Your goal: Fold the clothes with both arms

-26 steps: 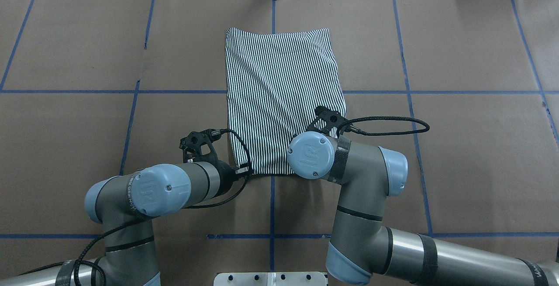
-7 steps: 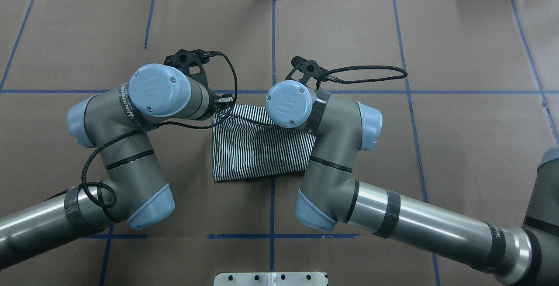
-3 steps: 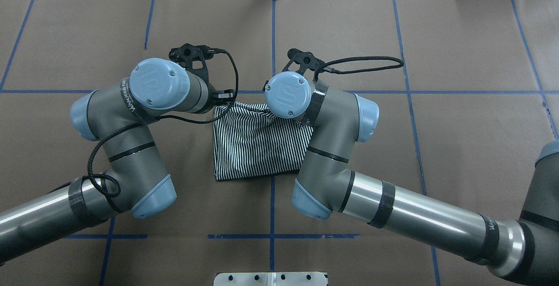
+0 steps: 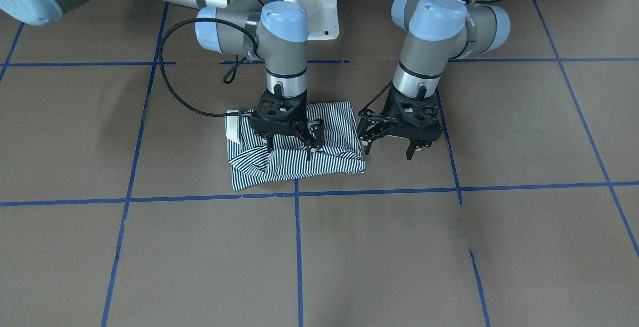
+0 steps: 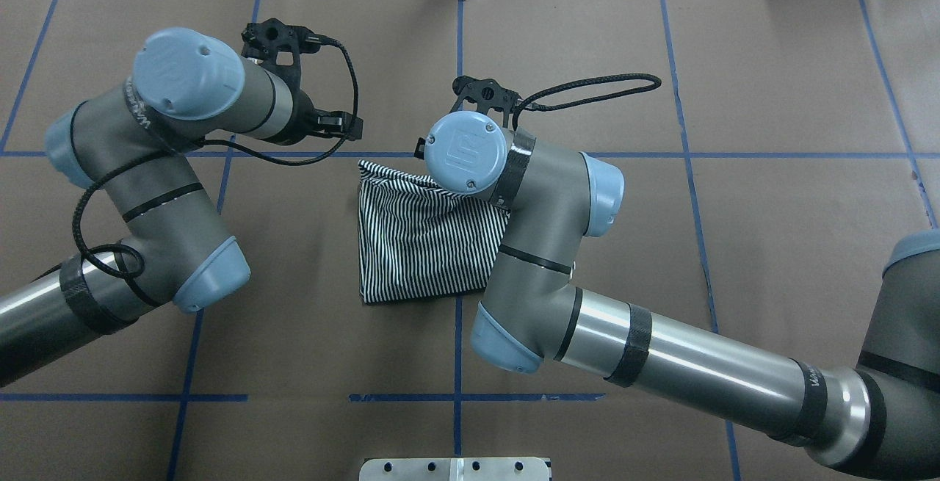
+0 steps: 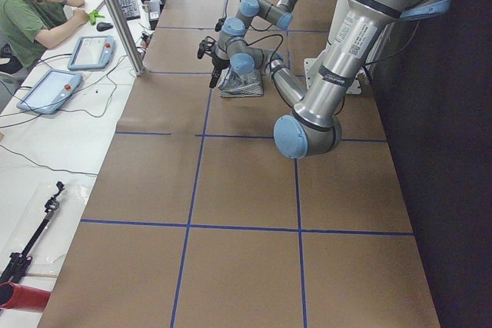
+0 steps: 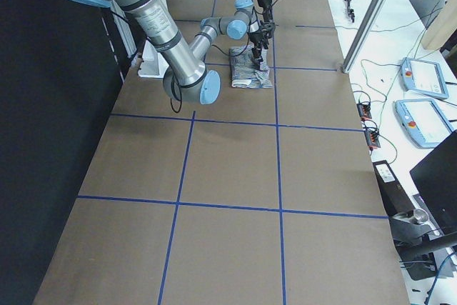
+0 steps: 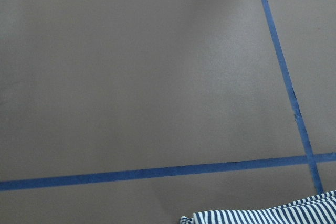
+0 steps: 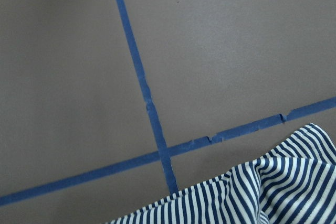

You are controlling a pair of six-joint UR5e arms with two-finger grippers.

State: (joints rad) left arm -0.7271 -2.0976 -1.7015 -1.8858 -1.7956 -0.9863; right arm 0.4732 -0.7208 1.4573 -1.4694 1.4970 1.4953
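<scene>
Bearings read on the overhead view, 12 o'clock = away from the robot.

Right gripper (image 4: 291, 150): fingers spread apart, tips pointing down at the shirt (image 4: 299, 168) at its rumpled far edge, about 1 o'clock of the cloth. Hidden under its own wrist from overhead, so judged from the front view only. Cannot tell whether pressing the cloth, only touching it or clear of it.

Left gripper (image 4: 388, 151): fingers spread apart, holding nothing, above the bare table (image 4: 150, 247). Just beside the shirt's far-left corner, about 11 o'clock of it, not touching cloth.

Shirt: folded into a compact packet at table centre. Near edge flat and fairly straight at 6 o'clock. Far edge bunched into a ridge under the right gripper, just short of the tape line (image 4: 399, 189). Collar (image 4: 232, 127) showing white at 3 to 4 o'clock, seen in the front view only. Cable (image 4: 174, 92) looping down to the right wrist, ending close above the collar.

Possible failures, as judgement:
- Top layer dragged open on lift-off. Cause: a fingertip snagged in the ridge or in the thin knit.
- Ridge left in place and a lopsided packet. Cause: release onto loose cloth without smoothing toward 12 o'clock.
- Whole packet sliding on the smooth table cover. Cause: any sideways pull from one gripper with nothing pinning the other side.
- Corner at 11 o'clock flipped up. Cause: a low sweep by the left gripper back over the edge.
- Collar side disturbed. Cause: cable brushing the cloth during wrist rotation.
</scene>
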